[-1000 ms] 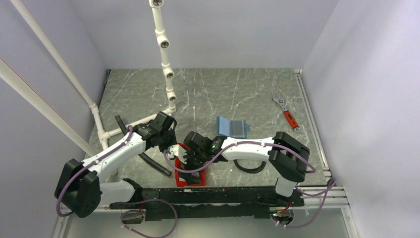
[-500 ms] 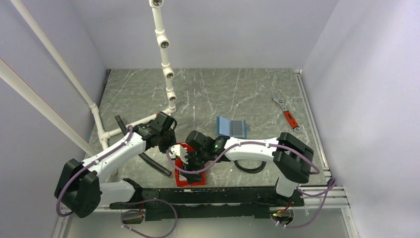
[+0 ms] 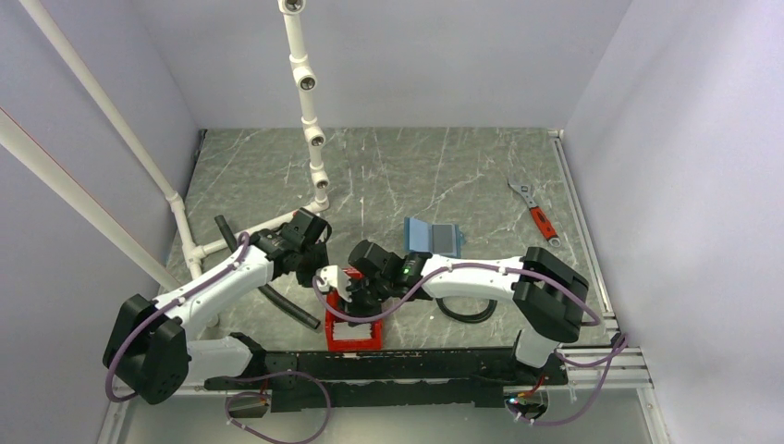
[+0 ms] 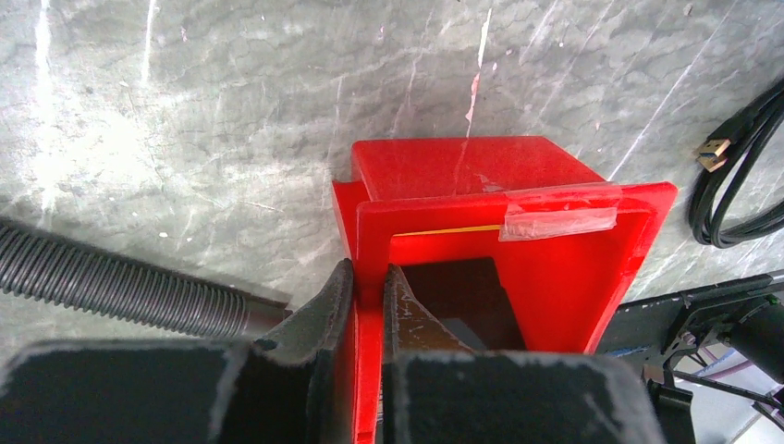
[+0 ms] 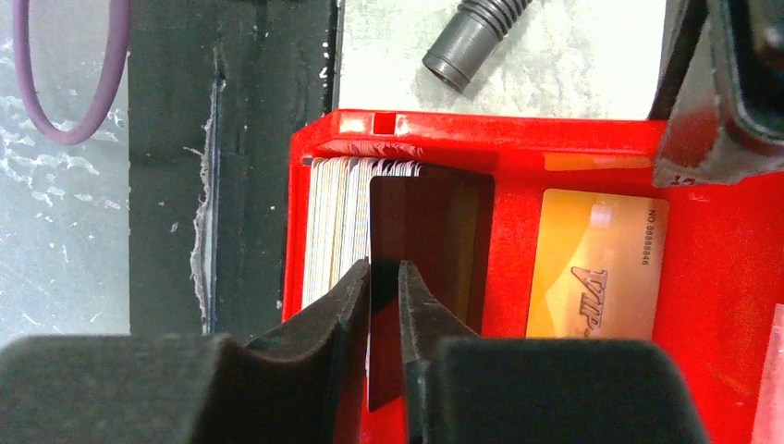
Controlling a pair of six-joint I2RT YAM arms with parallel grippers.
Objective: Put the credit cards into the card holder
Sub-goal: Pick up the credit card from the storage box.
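One bin (image 3: 354,344), one card holder (image 3: 433,238), one wrench (image 3: 536,212), one gold card (image 5: 596,264), one dark card (image 5: 430,222), one whitish stack (image 5: 333,222).

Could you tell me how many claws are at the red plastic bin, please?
2. The left claw clamps a wall of the red plastic bin; the right claw, inside it, pinches a dark thin card beside the whitish card stack.

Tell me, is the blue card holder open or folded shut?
Open: the card holder lies spread flat on the table, its two panels side by side.
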